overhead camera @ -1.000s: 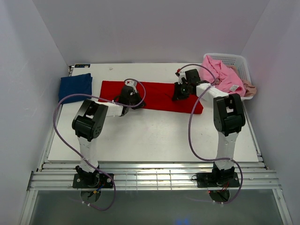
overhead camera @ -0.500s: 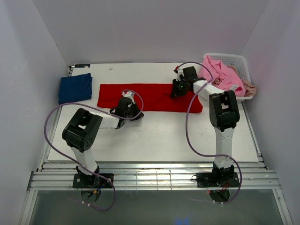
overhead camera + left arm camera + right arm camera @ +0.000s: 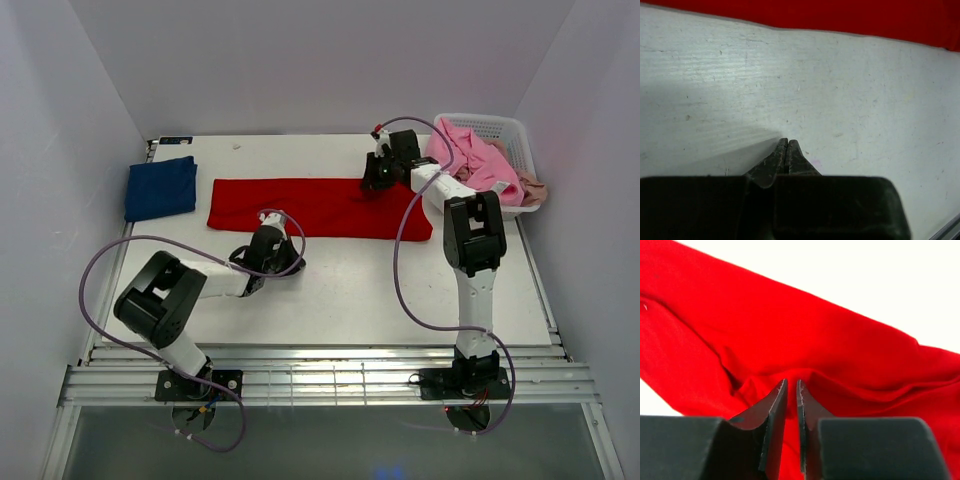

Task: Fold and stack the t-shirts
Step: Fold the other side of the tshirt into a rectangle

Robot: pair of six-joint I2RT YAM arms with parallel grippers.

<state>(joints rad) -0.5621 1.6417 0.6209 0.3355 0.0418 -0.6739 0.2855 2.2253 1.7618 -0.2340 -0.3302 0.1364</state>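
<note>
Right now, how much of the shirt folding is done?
Done: the navy shirt, folded at far left. In hand: the red shirt, spread in a long strip, right jaws slightly open above it; left jaws shut, empty. Left: the pink shirt and beige shirt in the basket, then stacking.

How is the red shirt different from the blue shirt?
The red shirt is spread out in a long strip in the middle, while the blue shirt is folded into a small square at the far left. The right gripper hovers over the red shirt, and nothing touches the blue shirt. Both lie flat on the white table.
</note>
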